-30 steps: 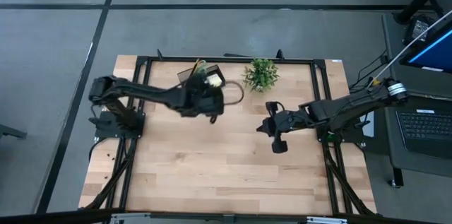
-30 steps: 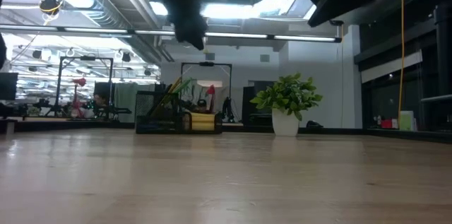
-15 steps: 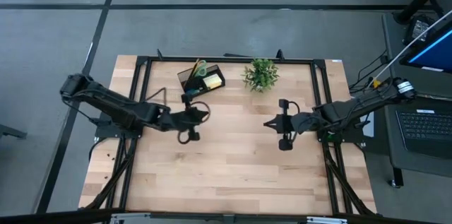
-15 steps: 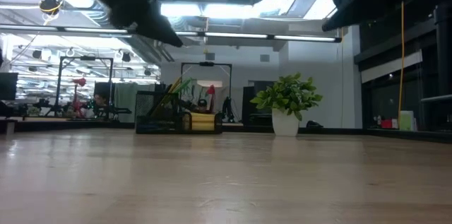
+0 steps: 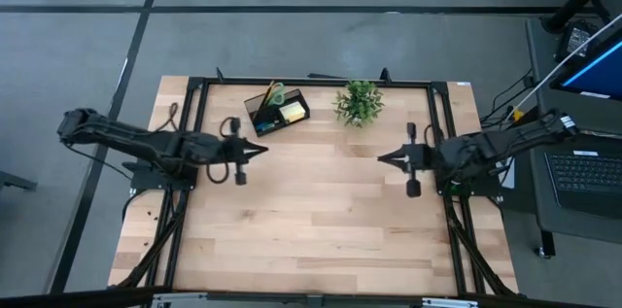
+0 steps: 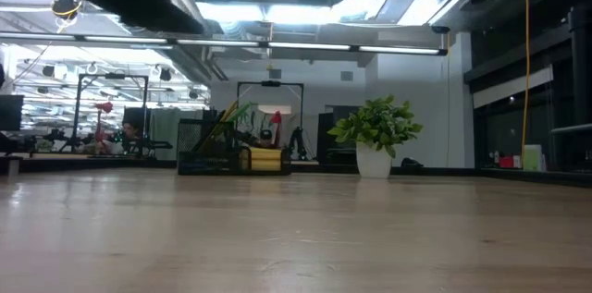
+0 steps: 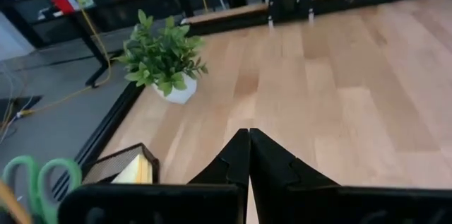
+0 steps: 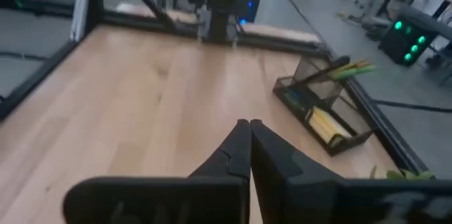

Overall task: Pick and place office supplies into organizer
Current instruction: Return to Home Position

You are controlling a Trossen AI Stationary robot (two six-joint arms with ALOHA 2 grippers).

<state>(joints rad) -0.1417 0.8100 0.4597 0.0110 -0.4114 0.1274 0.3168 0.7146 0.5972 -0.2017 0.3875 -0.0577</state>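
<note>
The organizer (image 5: 276, 112) is sitting at the far edge of the table (image 5: 321, 221), holding the green-handled scissors (image 5: 275, 91) and yellow sticky-note pad (image 5: 291, 111). The potted plant (image 5: 359, 101) is standing just beside it. I am holding my left gripper (image 5: 262, 150) near the organizer and my right gripper (image 5: 382, 158) opposite, both pressed closed and carrying nothing.
</note>
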